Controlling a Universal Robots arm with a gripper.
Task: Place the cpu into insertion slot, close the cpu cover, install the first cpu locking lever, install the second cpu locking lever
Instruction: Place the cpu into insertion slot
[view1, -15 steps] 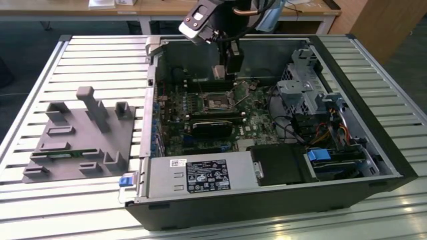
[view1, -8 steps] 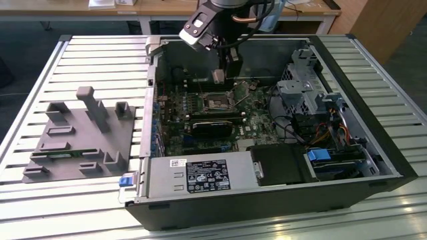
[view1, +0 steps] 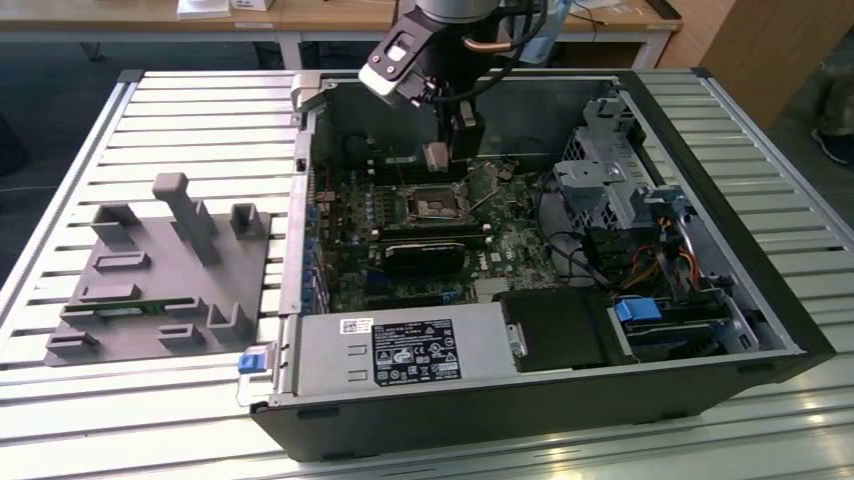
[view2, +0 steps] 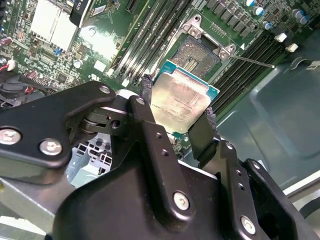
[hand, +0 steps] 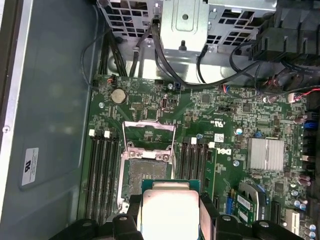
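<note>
Jaws of the gripper (view2: 178, 103) clamp the flat, square, silver-topped cpu (view2: 181, 98) by opposite edges, near the dark, metal-bordered insertion slot (view2: 200, 52); its thin steel cpu cover (hand: 149, 155) stands open.

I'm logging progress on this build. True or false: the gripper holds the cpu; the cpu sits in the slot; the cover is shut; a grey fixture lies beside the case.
The gripper holds the cpu: true.
The cpu sits in the slot: false, it is held clear of the empty slot.
The cover is shut: false, it stands open.
A grey fixture lies beside the case: true.
</note>
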